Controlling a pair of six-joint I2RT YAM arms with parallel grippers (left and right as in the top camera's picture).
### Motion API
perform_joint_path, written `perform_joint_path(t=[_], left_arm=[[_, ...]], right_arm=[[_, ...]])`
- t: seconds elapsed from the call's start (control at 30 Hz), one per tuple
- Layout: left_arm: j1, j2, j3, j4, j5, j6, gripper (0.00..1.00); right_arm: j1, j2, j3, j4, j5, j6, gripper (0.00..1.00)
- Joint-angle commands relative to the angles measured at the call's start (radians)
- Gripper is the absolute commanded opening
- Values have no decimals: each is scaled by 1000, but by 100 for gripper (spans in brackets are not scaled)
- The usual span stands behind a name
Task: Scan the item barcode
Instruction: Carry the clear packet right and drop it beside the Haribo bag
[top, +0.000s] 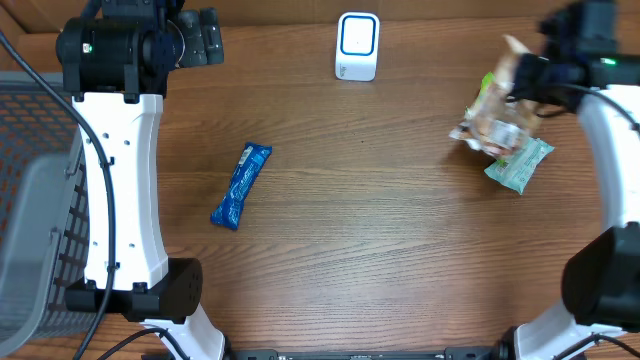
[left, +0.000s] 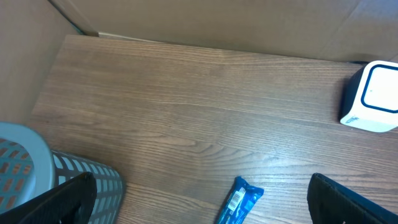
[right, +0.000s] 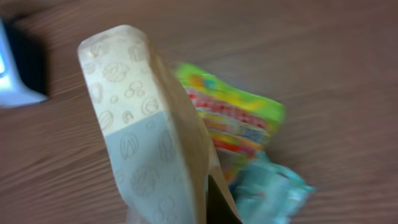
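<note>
Soft, even light fills the overhead view, which is sharp across the wooden table (top: 380, 240), with only faint, short shadows beside the blue wrapper (top: 241, 186) and the white scanner (top: 357, 46). The left wrist view is as bright and crisp, save the dark, soft-edged fingers (left: 62, 199) in its lower corners. The right wrist view is blurred behind the fairly sharp tan bag (right: 143, 137) at centre: the colourful packets (right: 236, 118) there lack clean edges.

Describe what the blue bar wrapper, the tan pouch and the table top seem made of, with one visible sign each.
Blue bar wrapper: probably plastic film, glossy; crimped ends, sheen.
Tan pouch: looks like matte kraft paper, printed; crisp fold. Lining cannot be told.
Table top: wood or wood-look laminate, satin; grain lines.
</note>
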Motion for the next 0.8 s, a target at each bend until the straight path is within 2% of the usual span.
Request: perform_joint_path(t=[0.0,0.13,0.17,0.2,0.23,0.27,0.6,0.77], left_arm=[[-2,3,1,3,-10,-6,100],[-2,3,1,3,-10,-6,100],[-2,3,1,3,-10,-6,100],[-2,3,1,3,-10,-6,100],[-2,3,1,3,-10,-6,100],[-2,3,1,3,-10,-6,100],[-2,3,1,3,-10,-6,100],[-2,3,1,3,-10,-6,100]], right_arm=[[-97,46,-43,21,-81,40,4],[-173,104,-49,15,-118,42,4],[-181,113,-49,17,-145,42,27],[-187,114,-49,21,-180,42,58],[-188,114,-49,27,-213,42,84],[-188,113,-47,32,-249,41,100],[-192,102,27,33,-800,97,100],[-203,92,45,69,-857,100,100]])
